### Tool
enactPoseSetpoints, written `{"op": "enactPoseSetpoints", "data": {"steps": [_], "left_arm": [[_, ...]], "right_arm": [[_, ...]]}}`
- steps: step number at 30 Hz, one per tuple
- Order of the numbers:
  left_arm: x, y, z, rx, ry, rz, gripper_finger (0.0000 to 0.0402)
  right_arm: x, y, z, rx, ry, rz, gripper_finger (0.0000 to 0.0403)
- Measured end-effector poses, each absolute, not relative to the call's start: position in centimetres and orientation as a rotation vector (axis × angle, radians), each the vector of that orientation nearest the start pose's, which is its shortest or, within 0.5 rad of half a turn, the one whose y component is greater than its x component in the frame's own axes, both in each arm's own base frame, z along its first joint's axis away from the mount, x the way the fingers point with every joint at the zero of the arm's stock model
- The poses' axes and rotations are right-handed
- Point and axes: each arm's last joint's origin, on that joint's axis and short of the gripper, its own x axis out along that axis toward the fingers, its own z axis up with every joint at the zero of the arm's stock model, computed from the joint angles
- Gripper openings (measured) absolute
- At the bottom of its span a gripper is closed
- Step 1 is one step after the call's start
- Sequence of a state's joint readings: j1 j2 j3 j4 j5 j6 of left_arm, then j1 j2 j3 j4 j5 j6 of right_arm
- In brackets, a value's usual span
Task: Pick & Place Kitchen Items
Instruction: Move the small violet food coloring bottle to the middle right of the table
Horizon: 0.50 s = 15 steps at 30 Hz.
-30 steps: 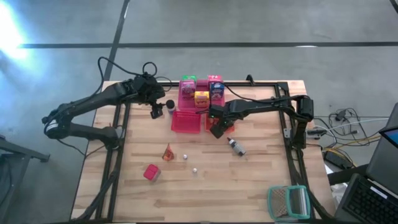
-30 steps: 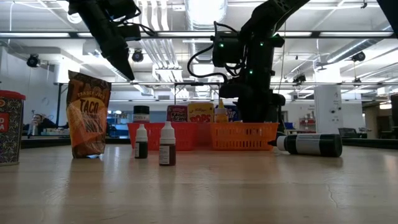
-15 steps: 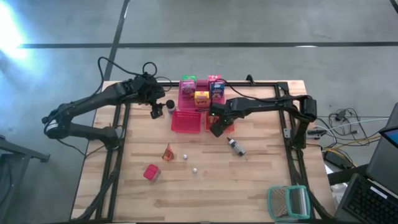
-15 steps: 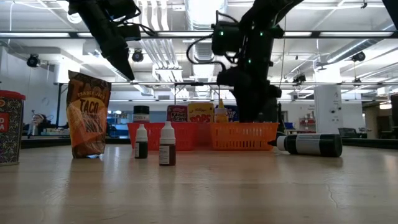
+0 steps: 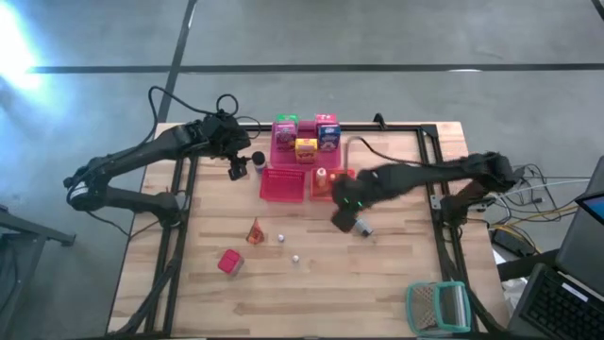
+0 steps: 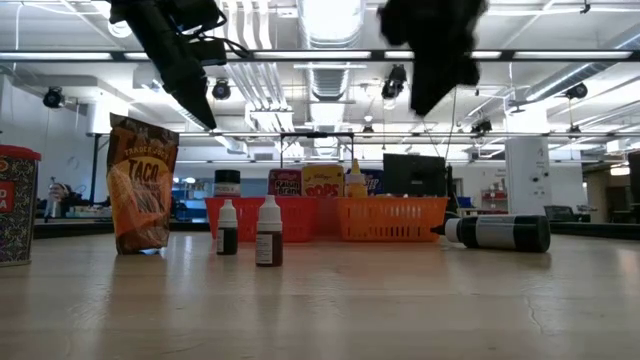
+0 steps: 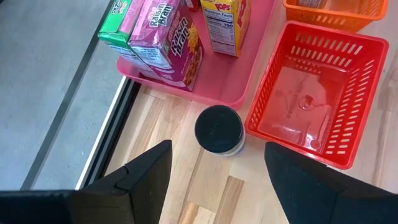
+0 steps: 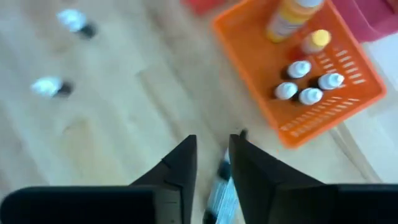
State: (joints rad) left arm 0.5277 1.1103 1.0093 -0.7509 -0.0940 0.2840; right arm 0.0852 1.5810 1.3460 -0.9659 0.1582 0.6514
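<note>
The right hand (image 5: 345,215) has left the orange basket (image 5: 330,185) — it now hangs above the bottle (image 5: 360,225) lying on the tabletop (image 5: 396,274), fingers nearly together.

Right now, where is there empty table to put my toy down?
The near middle is bare, between the red can and the mesh thing. The left edge by that can is bare too. It is crowded at the back, around the pink tray and both baskets.

Trays (image 5: 286,185) and cartons (image 5: 304,135) crowd the upper centre of the high view. Bare table (image 5: 377,283) lies open at lower right, apart from the mesh thing (image 5: 437,307).
</note>
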Motion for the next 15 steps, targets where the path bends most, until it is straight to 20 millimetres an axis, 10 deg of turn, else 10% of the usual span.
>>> {"op": "enactPoseSetpoints", "data": {"steps": [6,15], "left_arm": [[18.5,11.1,30.2,0.073,0.917,0.457,0.0262],[18.5,11.1,30.2,0.073,0.917,0.457,0.0262]], "right_arm": [[26.8,5.9,30.4,0.377,1.015,-0.364,0.0026],[23.1,5.4,31.3,0.338,0.801,-0.264,0.0008]]}}
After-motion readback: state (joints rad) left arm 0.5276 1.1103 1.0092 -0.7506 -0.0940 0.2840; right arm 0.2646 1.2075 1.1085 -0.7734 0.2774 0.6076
